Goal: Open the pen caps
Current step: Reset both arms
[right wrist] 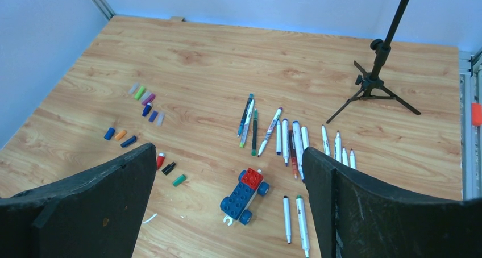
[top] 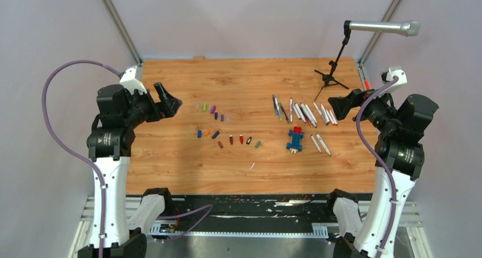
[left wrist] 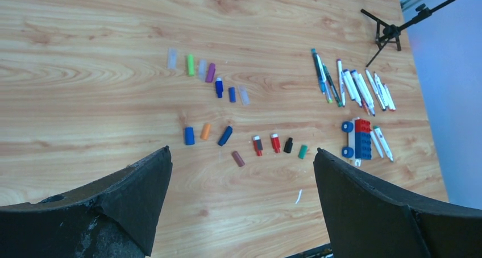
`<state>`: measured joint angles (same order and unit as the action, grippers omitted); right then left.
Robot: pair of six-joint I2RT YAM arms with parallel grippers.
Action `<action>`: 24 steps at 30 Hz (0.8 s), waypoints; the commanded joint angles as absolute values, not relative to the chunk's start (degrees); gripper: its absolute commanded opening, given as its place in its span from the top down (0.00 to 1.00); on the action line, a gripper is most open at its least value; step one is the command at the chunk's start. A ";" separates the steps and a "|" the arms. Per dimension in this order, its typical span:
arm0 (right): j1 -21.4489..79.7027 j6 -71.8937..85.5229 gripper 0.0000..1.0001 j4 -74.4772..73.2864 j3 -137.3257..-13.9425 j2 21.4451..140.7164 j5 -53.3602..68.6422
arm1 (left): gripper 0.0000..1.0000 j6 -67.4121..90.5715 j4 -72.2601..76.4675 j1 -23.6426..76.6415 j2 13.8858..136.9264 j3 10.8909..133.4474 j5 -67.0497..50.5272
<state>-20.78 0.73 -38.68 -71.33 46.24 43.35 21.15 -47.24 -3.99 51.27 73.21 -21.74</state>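
Status check from the remote station. Left tool (left wrist: 243,153): jaws fully apart, nothing between them, raised over the left part of the desk (top: 239,76). Right tool (right wrist: 228,150): jaws likewise fully apart and holding nothing, raised over the right part.

The pen caps (left wrist: 206,131) lie loose on the bare desk surface, left of centre, in two rough rows:
- Far row: a clear cap, the green cap (left wrist: 190,65), another clear one, the purple cap (left wrist: 210,73), two blue caps, and one more clear cap.
- Near row: blue, orange, dark blue, then the brown cap (left wrist: 238,158) slightly nearer the arms, two red, the black cap (left wrist: 288,145), and a green one.

The pens (left wrist: 352,87) lie side by side to the right of centre, well apart from the caps. Just nearer than them stands a blue-and-red block car (left wrist: 357,138), with two further pens (left wrist: 378,143) just beside it on its right. A small white scrap (left wrist: 298,196) lies near the front edge. A microphone stand (right wrist: 375,70) sits at the far right corner.
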 commanded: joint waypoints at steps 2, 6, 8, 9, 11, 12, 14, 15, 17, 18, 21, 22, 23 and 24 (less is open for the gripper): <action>-20.98 1.85 0.00 -36.61 -69.95 46.24 42.62 | 0.00 17.04 -47.80 -1.59 48.14 71.94 -18.94; -21.04 1.93 0.00 -36.36 -69.29 46.26 42.63 | 0.00 15.71 -48.05 -0.63 47.12 71.29 -17.09; -21.08 1.93 0.00 -36.28 -69.11 46.25 42.55 | 0.00 15.33 -48.18 -0.61 46.98 71.28 -16.49; -21.14 1.93 0.00 -36.21 -69.01 46.24 42.50 | 0.00 15.17 -48.17 -0.61 47.02 71.30 -16.38; -21.17 1.94 0.00 -36.08 -68.84 46.26 42.30 | 0.00 15.05 -48.12 -0.62 47.01 71.32 -16.20; -21.22 1.93 0.00 -36.08 -68.75 46.26 42.28 | 0.00 14.98 -48.11 -0.62 47.02 71.29 -16.10; -21.30 1.78 0.00 -36.21 -68.61 46.16 42.19 | 0.00 14.94 -48.01 0.70 46.86 71.07 -15.93; -21.36 1.76 0.00 -36.18 -68.40 46.00 42.19 | 0.00 14.86 -47.95 1.05 46.77 70.96 -15.91; -21.44 1.69 0.00 -36.21 -68.15 45.89 42.14 | 0.00 14.81 -47.82 1.35 46.67 70.63 -15.79; -21.53 1.67 0.00 -36.21 -68.05 45.80 42.11 | 0.00 14.73 -47.71 1.44 46.59 70.46 -15.74; -21.61 1.58 0.00 -36.15 -67.79 45.67 42.06 | 0.00 14.51 -47.62 1.64 46.45 70.23 -15.61; -21.69 1.58 0.00 -36.18 -67.72 45.65 42.02 | 0.00 14.48 -47.56 1.68 46.49 70.24 -15.64; -21.67 1.52 0.00 -36.14 -67.68 45.70 42.01 | 0.00 14.49 -47.50 1.69 46.48 70.19 -15.64; -21.70 1.50 0.00 -36.12 -67.68 45.69 42.01 | 0.00 14.48 -47.47 1.67 46.49 70.14 -15.58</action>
